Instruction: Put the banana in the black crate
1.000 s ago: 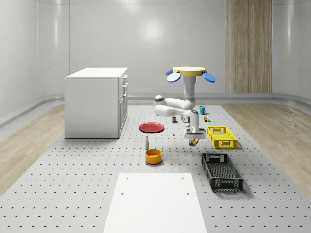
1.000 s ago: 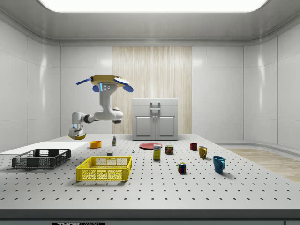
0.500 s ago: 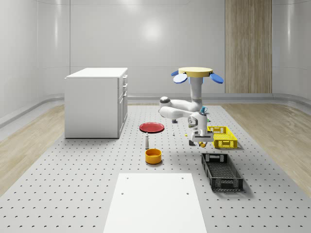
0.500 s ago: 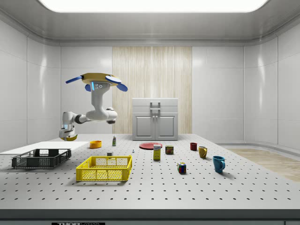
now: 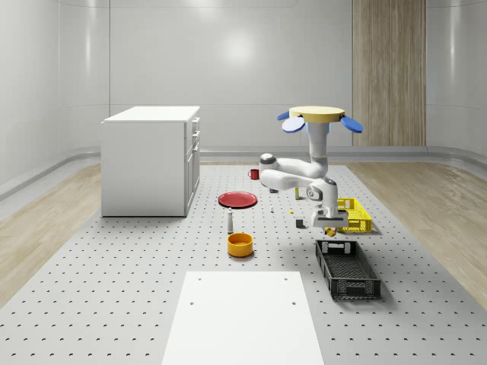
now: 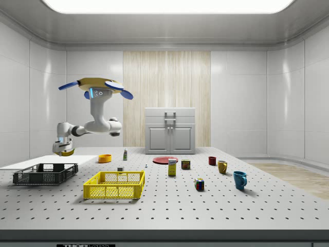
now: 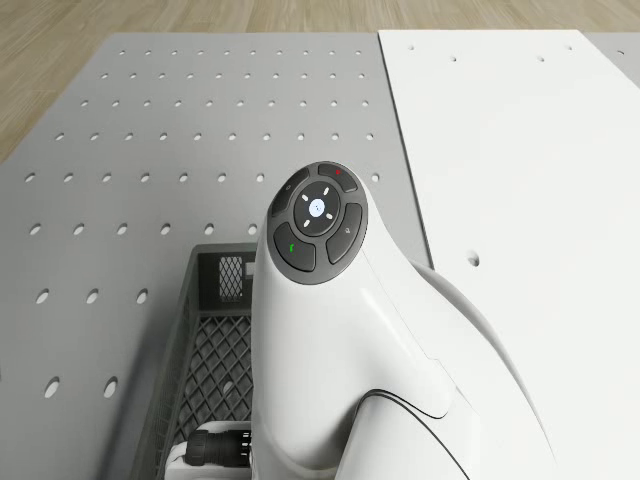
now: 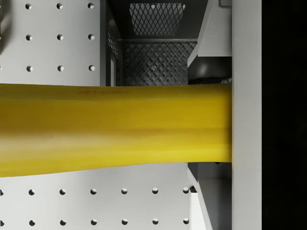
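Observation:
The yellow banana [image 5: 330, 226] hangs in my gripper [image 5: 329, 222], which is shut on it. In the side view the banana [image 6: 66, 153] and gripper [image 6: 64, 150] hang well above the black crate [image 6: 45, 173], over its right end. The black crate [image 5: 348, 268] lies on the table at the whole-scene view's lower right, and the gripper is over its far end. The drone [image 5: 319, 117] hovers above and behind the crate, arm bent down. In the wrist view the banana [image 8: 115, 127] lies across one finger [image 8: 246, 120], with the crate's mesh [image 8: 156, 57] below.
A yellow crate [image 5: 351, 214] sits just behind the black one. An orange bowl [image 5: 240, 243], a small bottle [image 5: 230, 221] and a red plate [image 5: 238, 199] lie to the whole-scene view's left. A white cabinet [image 5: 151, 160] stands further left, and a white mat [image 5: 243, 315] in front.
The drone and arm have moved to the whole-scene view's right and nearer, carrying the banana from beside the yellow crate to above the black crate's far end. The grip has not changed.

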